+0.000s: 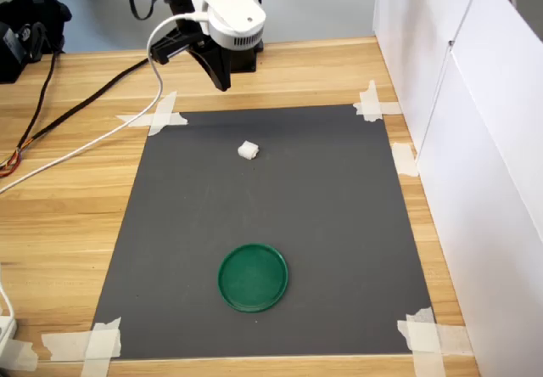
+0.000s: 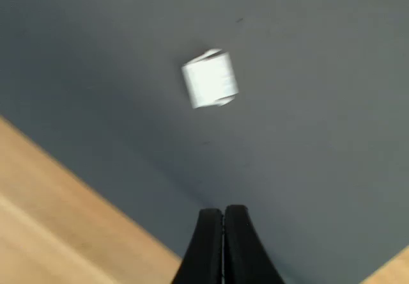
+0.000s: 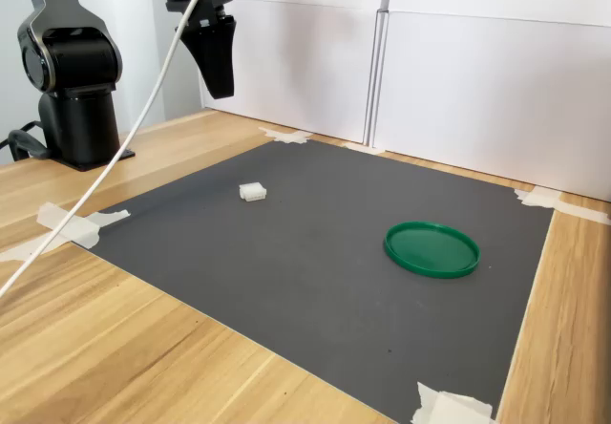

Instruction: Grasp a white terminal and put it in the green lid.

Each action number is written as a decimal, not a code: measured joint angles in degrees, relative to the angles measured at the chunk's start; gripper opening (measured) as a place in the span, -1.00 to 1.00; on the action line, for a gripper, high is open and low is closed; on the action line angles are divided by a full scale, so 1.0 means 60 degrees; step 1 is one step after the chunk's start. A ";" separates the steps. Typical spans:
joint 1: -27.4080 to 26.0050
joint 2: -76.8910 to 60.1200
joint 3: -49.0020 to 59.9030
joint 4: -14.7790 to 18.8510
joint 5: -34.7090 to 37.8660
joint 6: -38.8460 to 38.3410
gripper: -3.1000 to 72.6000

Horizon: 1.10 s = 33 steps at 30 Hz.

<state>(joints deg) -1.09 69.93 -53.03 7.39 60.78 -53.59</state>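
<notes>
- Far left of the first exterior view: black cables (image 1: 51,118) and a white cable (image 1: 102,139) run across the wooden tabletop (image 1: 68,224) toward the arm.
- Dark grey mat (image 1: 280,258) lies flat on the tabletop, corners held w/ white tape pieces (image 1: 157,118); tape also visible at the other corners in the first exterior view.
- Arm base (image 3: 76,109), black, stands on the tabletop at the second exterior view's left, off the mat.
- Tool (image 1: 223,84) hangs in the air above the mat's far edge in the first exterior view, pointing down, touching nothing. White wrist housing (image 1: 233,12) sits just above it.
- Tool state: clenched, nothing in it. Wrist view shows the two black fingertips (image 2: 208,233) pressed together w/ only a thin seam between.
- White terminal (image 1: 248,149) rests on the mat, near the far edge, a bit right of and in front of the tool in the first exterior view. Apart from the tool, untouched. Wrist view shows it as a blurred small white block (image 2: 209,79) on the grey mat ahead of the fingertips.
- Green lid (image 1: 253,277) lies flat on the mat, rim up, toward the near edge in the first exterior view; well apart from the terminal. In the second exterior view it's to the terminal's right (image 3: 431,248).
- Lid has nothing in it.
- Right side of both exterior views: white panels (image 1: 475,139) stand along the mat's edge.
</notes>
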 joint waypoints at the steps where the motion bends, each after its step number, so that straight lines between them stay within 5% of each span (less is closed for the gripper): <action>1: 0.0212 0.0044 0.0000 -0.0186 -0.0084 0.0000 -0.98; 11: 0.1896 0.0691 -0.0004 -0.1377 -0.0134 0.0281 -0.70; 20: 0.2688 0.0773 -0.0004 -0.1642 -0.0176 0.0921 0.46; 24: 0.2696 0.0773 -0.0004 -0.1769 -0.0570 0.0911 0.82; 33: 0.2696 0.0882 0.0480 -0.1740 -0.0731 -0.0153 0.93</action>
<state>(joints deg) 15.09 75.23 -50.15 -3.05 56.40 -54.51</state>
